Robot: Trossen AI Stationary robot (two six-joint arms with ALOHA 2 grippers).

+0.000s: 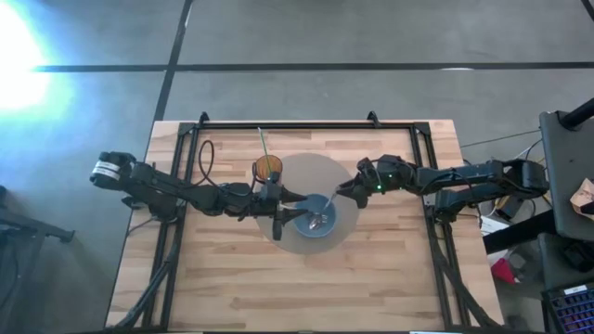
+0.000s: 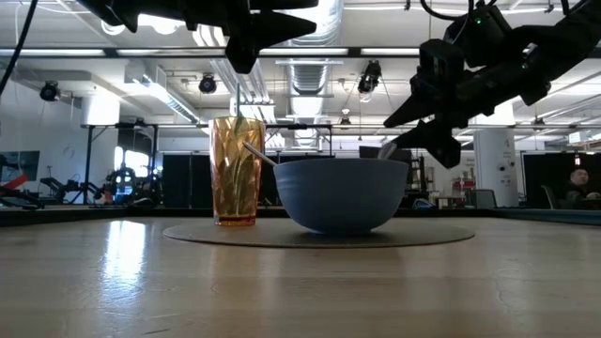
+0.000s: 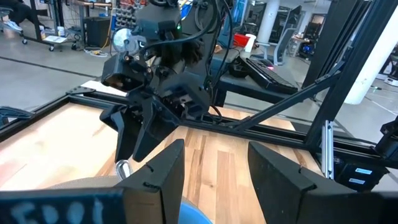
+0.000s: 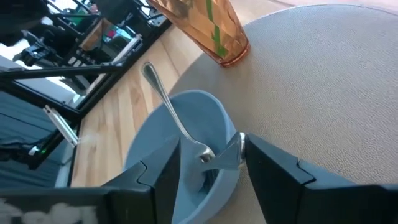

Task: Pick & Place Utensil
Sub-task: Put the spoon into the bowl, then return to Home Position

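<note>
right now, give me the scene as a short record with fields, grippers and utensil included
surface: wooden table with a round grey mat
bowl: blue bowl on the mat
utensils: a fork and a spoon resting in the bowl
cup: amber cup with a green straw, on the mat beside the bowl
left gripper: open, above the bowl's cup-side rim, holding nothing
right gripper: open, above the bowl's right rim, holding nothing

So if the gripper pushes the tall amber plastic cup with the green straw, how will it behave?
The tall amber plastic cup looks apt to tip: it is high and narrows toward its base. Being see-through and apparently empty apart from the green straw, it is probably light and may slide on the round grey mat.
</note>
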